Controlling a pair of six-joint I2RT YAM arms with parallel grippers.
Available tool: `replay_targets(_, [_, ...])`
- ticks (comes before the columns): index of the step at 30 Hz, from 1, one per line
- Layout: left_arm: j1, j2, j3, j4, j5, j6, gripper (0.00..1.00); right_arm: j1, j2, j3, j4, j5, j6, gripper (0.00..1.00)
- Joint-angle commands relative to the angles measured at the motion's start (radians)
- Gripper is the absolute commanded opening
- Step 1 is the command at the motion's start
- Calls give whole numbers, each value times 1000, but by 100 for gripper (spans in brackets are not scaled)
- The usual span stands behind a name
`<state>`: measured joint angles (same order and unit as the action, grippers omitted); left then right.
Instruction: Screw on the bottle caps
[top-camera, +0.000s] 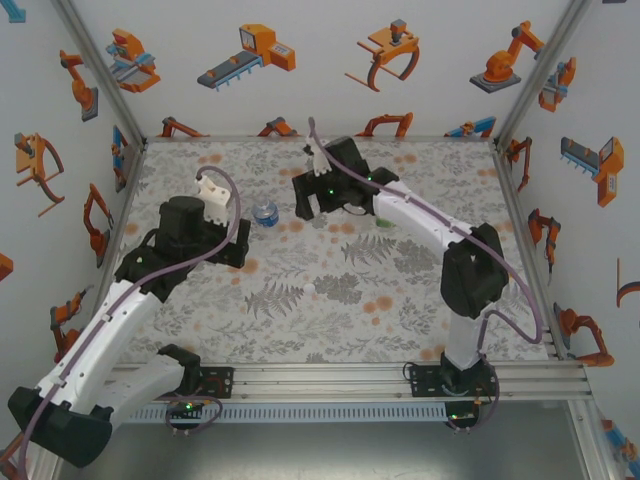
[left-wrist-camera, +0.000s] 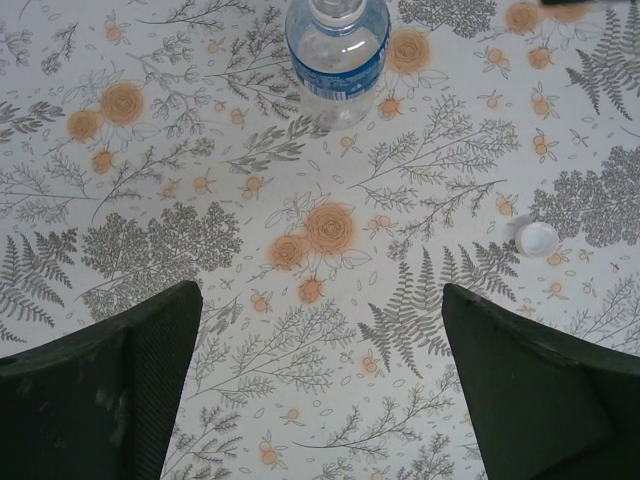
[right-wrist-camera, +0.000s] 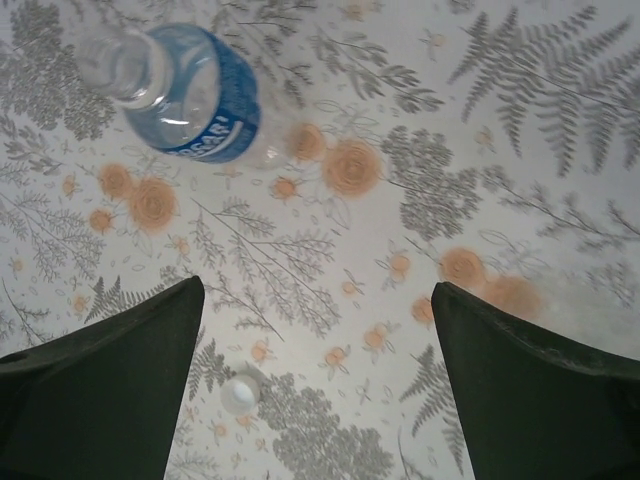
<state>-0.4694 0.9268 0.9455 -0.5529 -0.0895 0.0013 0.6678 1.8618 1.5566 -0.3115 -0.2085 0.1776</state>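
Floral tabletop (top-camera: 400, 320): blue-labelled bottle (top-camera: 265, 212) standing, seemingly uncapped; one cap (top-camera: 309, 289) lying loose nearer (untouched). Left gripper (left-wrist-camera: 320, 295), right gripper (right-wrist-camera: 318, 290): both spread, empty. Screwing-on outstanding.

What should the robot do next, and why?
Probably lower the right gripper onto the little white cap. Its fingers are open, the cap lies loose on the table and shows between them in the right wrist view, and the blue-labelled bottle nearby seems to have a bare neck.
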Motion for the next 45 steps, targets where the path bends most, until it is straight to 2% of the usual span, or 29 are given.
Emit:
replay_targets(1, [4,-24,-11,24,-29,18,97,33,-56,-129,378,8,-57,83])
replay_targets(4, [3,-47,-35,40,-63,2,97,66,-43,-234,603,-17,-74,83])
replay_targets(8, [3,-66,-48,56,-39,-1,97,100,28,-249,744,-26,-88,84])
replay_targets(22, [5,-74,-40,65,-36,-43,97,145,304,-19,810,-5,-88,87])
replay_targets(29, [5,-77,-3,32,-14,-141,97,155,360,20,798,-15,-89,77])
replay_targets(33, [4,-74,6,13,47,-164,97,161,342,1,798,-11,-87,69])
replay_targets(41, [3,-81,24,13,61,-206,97,161,223,-81,769,-6,-92,54])
replay_targets(45, [4,-95,10,50,148,-186,97,159,121,-143,728,-18,-93,48])
